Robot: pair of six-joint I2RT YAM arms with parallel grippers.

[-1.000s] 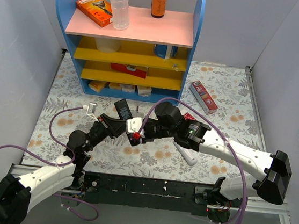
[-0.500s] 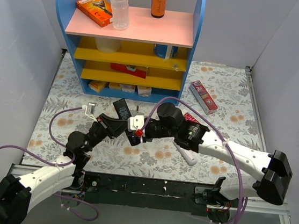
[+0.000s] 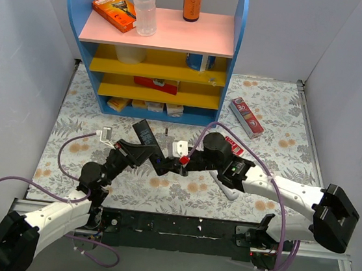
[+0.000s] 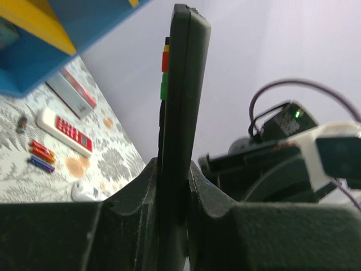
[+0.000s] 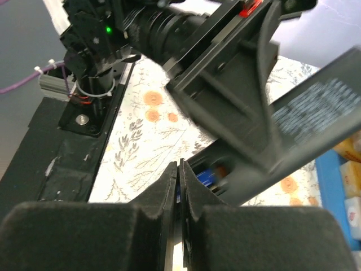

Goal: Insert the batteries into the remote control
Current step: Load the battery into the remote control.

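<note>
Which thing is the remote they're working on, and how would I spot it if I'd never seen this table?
Find the blue shelf at the back of the table. Just in front of it, the left arm's fingers hold a black remote up off the table. The other remote, lying flat, is white with red buttons.

Both arms are extended inward, and the grippers are brought close together.
The left arm (image 3: 61, 210) is angled up and to the right, and the remote control (image 4: 181, 84) is clamped in the left gripper (image 4: 172, 169). The right arm (image 3: 280, 186) is stretched leftward, and the right gripper (image 5: 180, 169) is seen with its fingers pressed nearly together.
</note>
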